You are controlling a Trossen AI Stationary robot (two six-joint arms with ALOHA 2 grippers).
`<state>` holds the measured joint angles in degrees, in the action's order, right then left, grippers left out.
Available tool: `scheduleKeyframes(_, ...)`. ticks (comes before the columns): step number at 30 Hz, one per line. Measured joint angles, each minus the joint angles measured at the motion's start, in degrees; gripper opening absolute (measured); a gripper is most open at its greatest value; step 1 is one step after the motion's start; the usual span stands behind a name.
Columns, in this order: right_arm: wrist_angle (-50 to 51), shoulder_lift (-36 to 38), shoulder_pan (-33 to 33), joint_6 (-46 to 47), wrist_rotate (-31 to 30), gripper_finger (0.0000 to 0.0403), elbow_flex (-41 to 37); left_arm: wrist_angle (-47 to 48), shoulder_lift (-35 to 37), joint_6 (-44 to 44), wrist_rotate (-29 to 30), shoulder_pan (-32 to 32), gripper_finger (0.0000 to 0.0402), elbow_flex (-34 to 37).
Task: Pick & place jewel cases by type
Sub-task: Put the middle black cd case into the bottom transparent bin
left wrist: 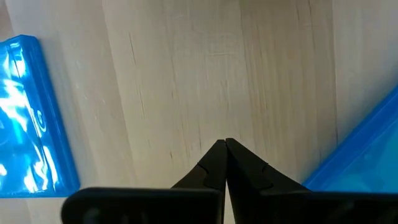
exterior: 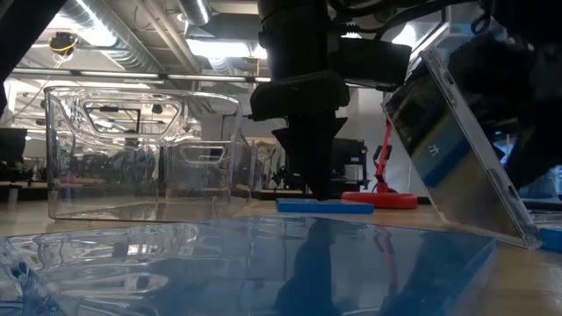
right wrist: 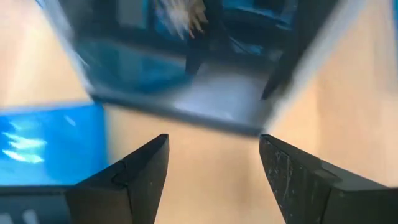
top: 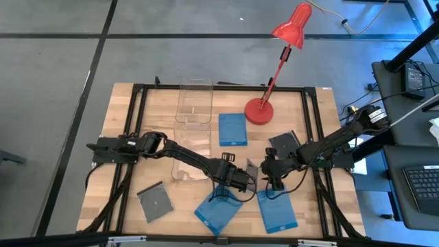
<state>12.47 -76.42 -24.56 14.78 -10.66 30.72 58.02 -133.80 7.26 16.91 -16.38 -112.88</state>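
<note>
Hovering: left gripper (top: pixel 245 182) sits low over bare wood at mid-table, fingers pressed together, nothing between them.
Left gripper, wrist view: closed tips (left wrist: pixel 225 147) point at plain board; one blue case (left wrist: pixel 28 118) lies to one side, a second blue edge (left wrist: pixel 367 149) to the other, neither touching the tips.
Right gripper: (top: pixel 276 180) just beside the left gripper, fingers spread wide, nothing clamped.
Right gripper, wrist view: both fingers (right wrist: pixel 149 168) stand apart over wood; a tilted clear case (right wrist: pixel 186 68) lies just ahead of the tips, past the gap, not between the pads. A blue case (right wrist: pixel 50 143) lies flat beside one finger.
Tilted case: (exterior: pixel 457 140) in the low view it leans steeply, one edge on the table; contact with the right gripper cannot be told. In the high view it shows as a small grey piece (top: pixel 252 169) between the two grippers.
Blue cases near tools: one (top: pixel 218 210) just below the left gripper, one (top: pixel 277 210) just below the right gripper.
Third blue case: (top: pixel 232 129) beyond both grippers, next to the red lamp (top: pixel 261 110).
Grey cases: one (top: pixel 154 202) well off to the left arm's outer side; one (top: pixel 283 143) just behind the right gripper.
Bins: two clear bins (top: pixel 193 127) stand beyond the left arm, apart from all cases.
</note>
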Motion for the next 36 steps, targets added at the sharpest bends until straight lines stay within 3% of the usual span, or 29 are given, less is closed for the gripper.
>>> scheduleKeyframes(4, 5.95, 0.2, 0.09, -1.29, -3.25, 0.0255, 0.0, -0.02, -0.04, 0.04, 0.0, 0.0, 0.0003, 0.0)
scheduleKeyframes(12, 4.11, 0.2, 2.43, 14.6, 0.63, 0.0255, 0.0, -1.07, -0.07, 0.44, -0.11, 0.0, 0.0003, 0.0)
scheduleKeyframes(21, 7.99, 4.03, 2.5, 8.3, 6.39, 0.0255, 1.59, -1.33, -0.07, 1.91, -0.07, 0.0, 0.0003, 0.0)
scheduleKeyframes(28, 13.51, 10.39, 3.43, -1.62, -6.04, 0.0255, 6.38, -1.46, -0.07, 2.5, -0.07, 0.0, 0.0003, 0.0)
scheduleKeyframes(31, 11.97, 11.08, 3.43, 0.28, -11.74, 0.0255, 8.13, -1.49, -0.07, 2.13, -0.07, 0.0, 0.0003, 0.0)
scheduleKeyframes(33, 10.98, 11.03, 3.5, 2.45, -12.87, 0.0255, 8.39, -1.55, -0.07, 1.35, -0.02, 0.0, 0.0003, 0.0)
scheduleKeyframes(36, 11.65, 10.67, 5.54, -4.53, -10.65, 0.0255, 8.37, -1.61, -0.07, 1.03, -0.06, 0.0, 0.0003, 0.0)
